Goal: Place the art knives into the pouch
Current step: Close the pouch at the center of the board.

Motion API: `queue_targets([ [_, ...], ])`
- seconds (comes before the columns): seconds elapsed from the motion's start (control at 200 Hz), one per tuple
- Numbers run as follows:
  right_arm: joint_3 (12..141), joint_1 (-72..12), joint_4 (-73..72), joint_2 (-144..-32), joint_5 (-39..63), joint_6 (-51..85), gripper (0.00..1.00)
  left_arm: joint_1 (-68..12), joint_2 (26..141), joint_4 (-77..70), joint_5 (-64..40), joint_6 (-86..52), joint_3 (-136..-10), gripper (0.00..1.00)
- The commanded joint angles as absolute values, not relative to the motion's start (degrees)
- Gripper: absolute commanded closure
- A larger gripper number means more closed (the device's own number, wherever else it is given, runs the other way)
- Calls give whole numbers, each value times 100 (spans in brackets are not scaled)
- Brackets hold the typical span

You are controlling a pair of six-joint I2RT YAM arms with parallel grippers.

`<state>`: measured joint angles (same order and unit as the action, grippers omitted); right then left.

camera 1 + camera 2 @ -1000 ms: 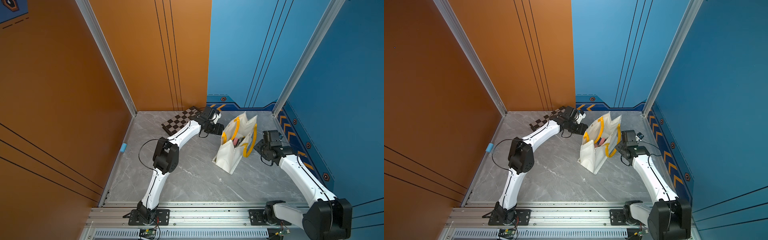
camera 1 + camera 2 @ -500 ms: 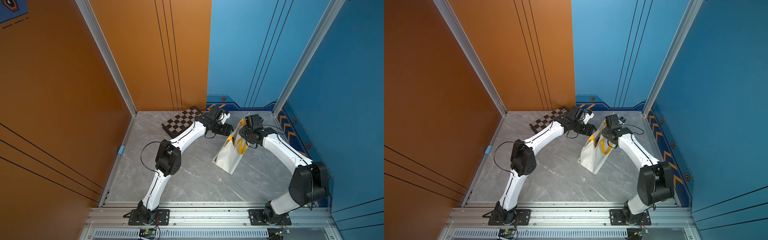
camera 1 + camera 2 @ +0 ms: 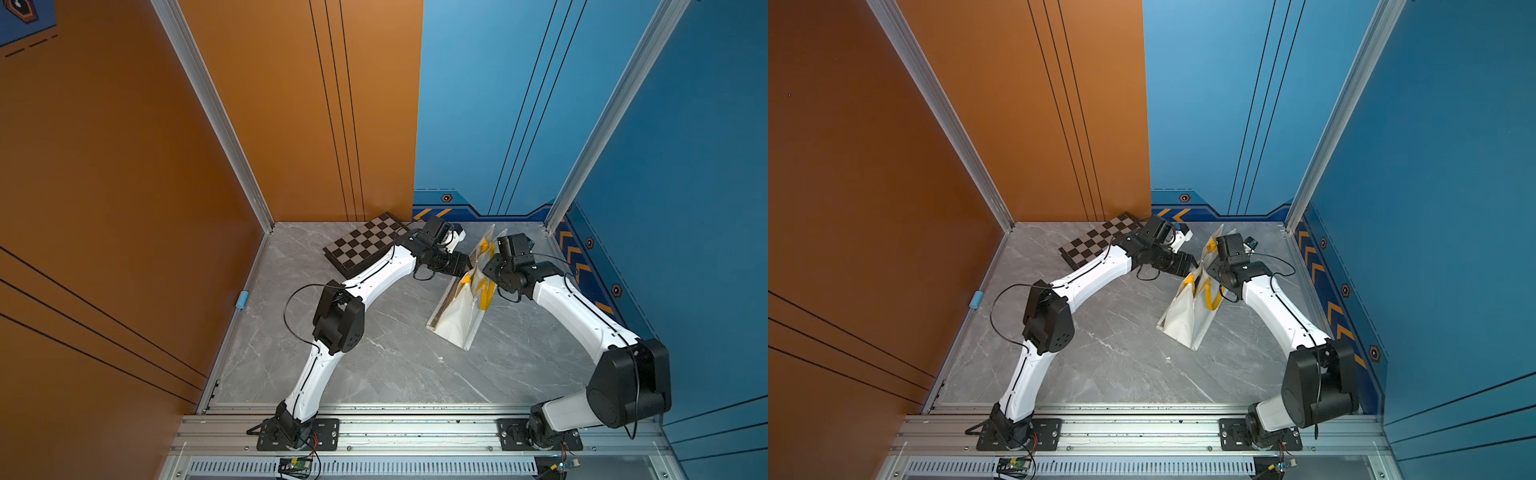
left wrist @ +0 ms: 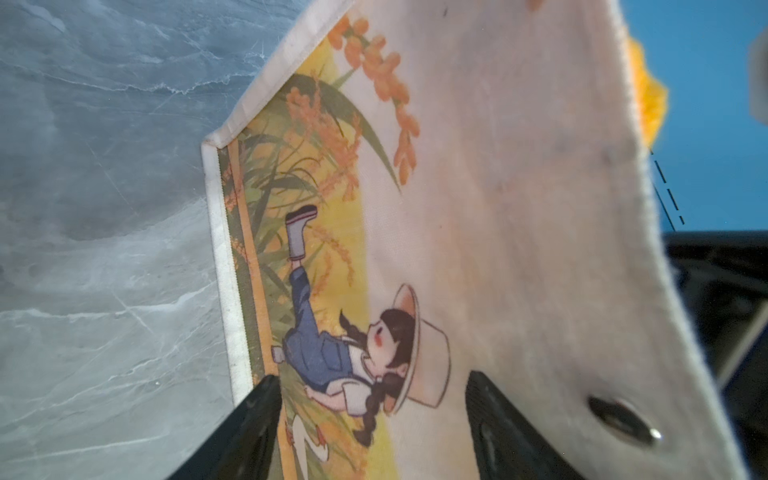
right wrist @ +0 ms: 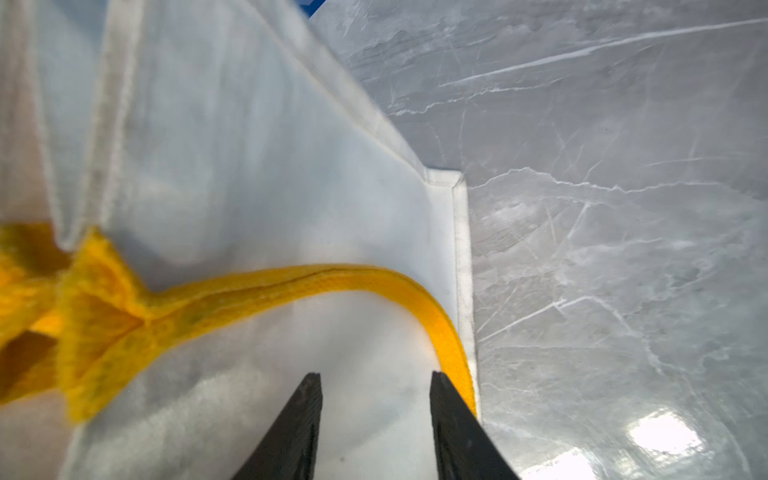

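Clock set with 12 at the far wall and 6 at the arms' rail. The pouch stands on its base on the table, near the middle and a little toward 3 o'clock, in both top views. Its mouth is at the top, narrowed between the two wrists. The inside is hidden from every view, so whether the art knife is in it cannot be told. One yellow handle hangs down the plain white face at 3 o'clock. The printed face, a girl in a field, looks toward 9 o'clock, with a metal snap near its rim. The left gripper is at the pouch's upper rim on the 9 o'clock side. Its jaws stand wide apart and grip nothing, the printed cloth lying across the gap beyond them; whether they touch it cannot be told. The right gripper is at the rim on the 3 o'clock side. Its jaws are parted more narrowly, plain cloth shows in the gap, and nothing is held. The handle runs right against one finger. The chessboard lies flat at 11 o'clock, partly under the left arm. A small blue piece sits at the table's 9 o'clock edge.
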<state>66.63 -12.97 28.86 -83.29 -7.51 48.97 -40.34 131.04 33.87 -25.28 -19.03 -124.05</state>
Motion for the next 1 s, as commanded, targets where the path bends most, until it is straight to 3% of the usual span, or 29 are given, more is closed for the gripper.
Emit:
queue_targets([
  [0.0,6483,-1151,2927,-8167,-671,4935,54,-4087,12941,3649,-2286,-1610,-12495,27],
  [0.641,6583,-1323,2842,-8420,-407,5094,54,-4509,13001,4093,-2214,-844,-12763,27],
  [0.996,6114,-1029,2843,-7879,-416,5185,53,-4075,12797,4298,-1365,-624,-12802,27],
])
